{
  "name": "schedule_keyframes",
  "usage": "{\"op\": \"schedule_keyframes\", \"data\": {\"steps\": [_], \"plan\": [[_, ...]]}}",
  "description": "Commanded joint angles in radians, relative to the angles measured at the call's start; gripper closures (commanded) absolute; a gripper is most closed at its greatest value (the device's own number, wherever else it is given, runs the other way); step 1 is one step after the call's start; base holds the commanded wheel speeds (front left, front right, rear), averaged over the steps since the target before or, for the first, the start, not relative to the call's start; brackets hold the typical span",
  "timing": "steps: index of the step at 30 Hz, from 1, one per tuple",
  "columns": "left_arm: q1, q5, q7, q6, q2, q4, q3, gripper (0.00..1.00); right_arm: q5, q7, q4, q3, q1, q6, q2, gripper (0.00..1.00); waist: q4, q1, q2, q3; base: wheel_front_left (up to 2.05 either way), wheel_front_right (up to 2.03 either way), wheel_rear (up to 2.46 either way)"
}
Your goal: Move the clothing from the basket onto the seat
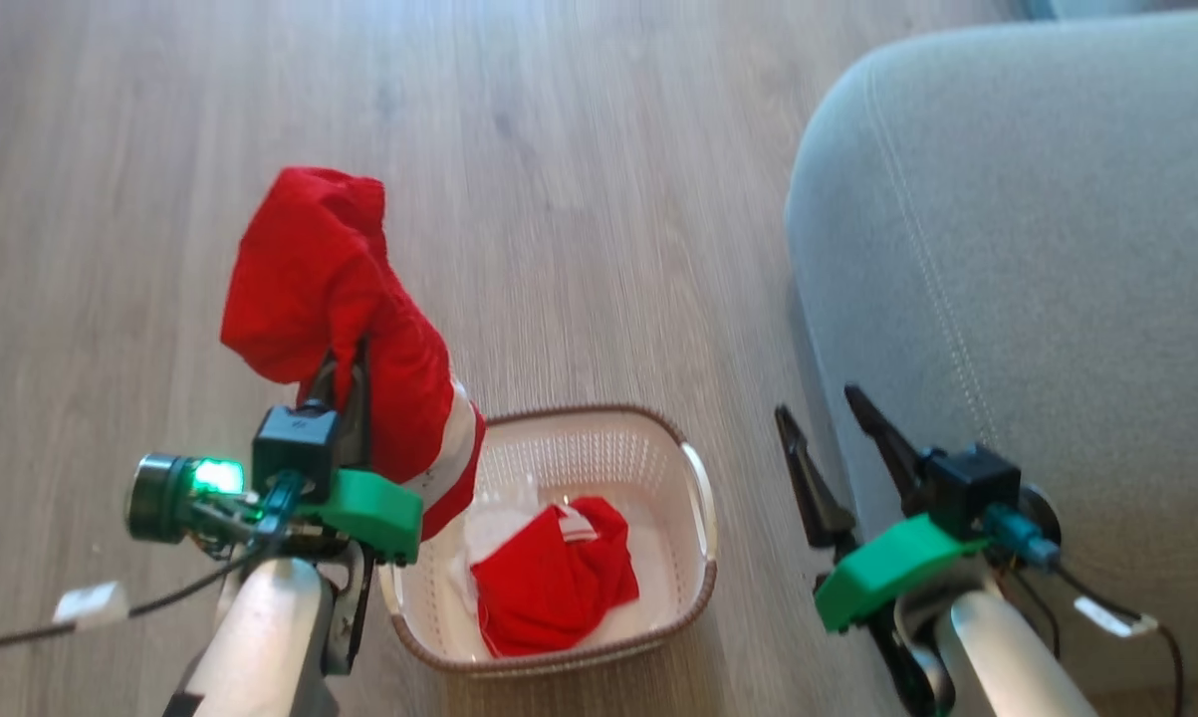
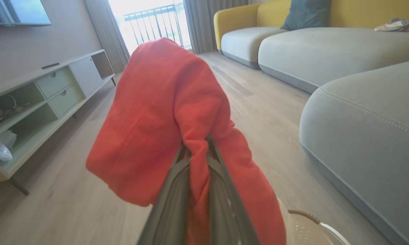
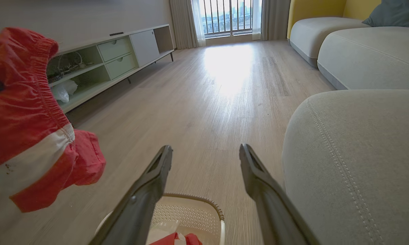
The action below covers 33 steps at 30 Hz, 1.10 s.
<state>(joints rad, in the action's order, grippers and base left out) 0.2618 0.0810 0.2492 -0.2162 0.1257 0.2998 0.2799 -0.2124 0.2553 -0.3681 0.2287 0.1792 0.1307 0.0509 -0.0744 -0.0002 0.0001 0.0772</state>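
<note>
While the left gripper (image 1: 353, 370) is clamped on one red garment (image 1: 325, 279), held up at about 10 o'clock from the basket (image 1: 703, 528) in head view, the step in hand looks like the carry across to the seat (image 1: 1057, 249). The fabric is pinched between the fingers. Most of it flops over the tips, and the white-banded end hangs down over the basket's left rim; whether it touches the rim I can't tell. The second garment (image 1: 559, 583) lies crumpled inside the basket, toward its near side. The seat sits at 2 to 3 o'clock from the basket, well apart from the held cloth, with bare wood floor (image 1: 559, 149) between them. The right gripper (image 1: 818, 408) is spread wide and empty, near the seat's edge, with its fingers pointing to about 11 o'clock.

To do it well:
- Raise the hanging tail clear of the rim first, or it may snag and drag the basket.
- Swing toward 3 o'clock, high enough to clear the cushion's rounded corner.
- Route past the right gripper, which stands in the likely path.
- Release well inside the cushion, not at the edge, since soft cloth can slide off.
- Keep the pinch firm; the grip looks shallow, on a fold.
</note>
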Motion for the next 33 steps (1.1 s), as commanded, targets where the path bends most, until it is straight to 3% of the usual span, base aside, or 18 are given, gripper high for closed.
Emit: {"op": "schedule_keyframes", "data": {"steps": [1,21,33], "plan": [[0.019,-0.009,0.013,-0.008,0.008,-0.071,-0.052,1.00,-0.002,0.006,0.030,0.023,0.002,0.000,-0.001,0.00,0.011,0.0002,-0.0001,-0.041,0.00,0.00,0.00],[0.040,0.019,0.013,-0.004,-0.067,-0.530,-0.201,1.00,-0.001,0.006,0.110,0.027,-0.069,0.000,0.005,0.00,0.015,0.0002,-0.0001,-0.071,0.00,0.00,0.00],[0.075,0.074,0.013,0.044,-0.075,-0.583,-0.090,1.00,-0.007,0.006,0.154,0.034,-0.073,0.000,0.004,0.00,0.007,0.0002,-0.0001,-0.064,0.00,0.00,0.00]]}}
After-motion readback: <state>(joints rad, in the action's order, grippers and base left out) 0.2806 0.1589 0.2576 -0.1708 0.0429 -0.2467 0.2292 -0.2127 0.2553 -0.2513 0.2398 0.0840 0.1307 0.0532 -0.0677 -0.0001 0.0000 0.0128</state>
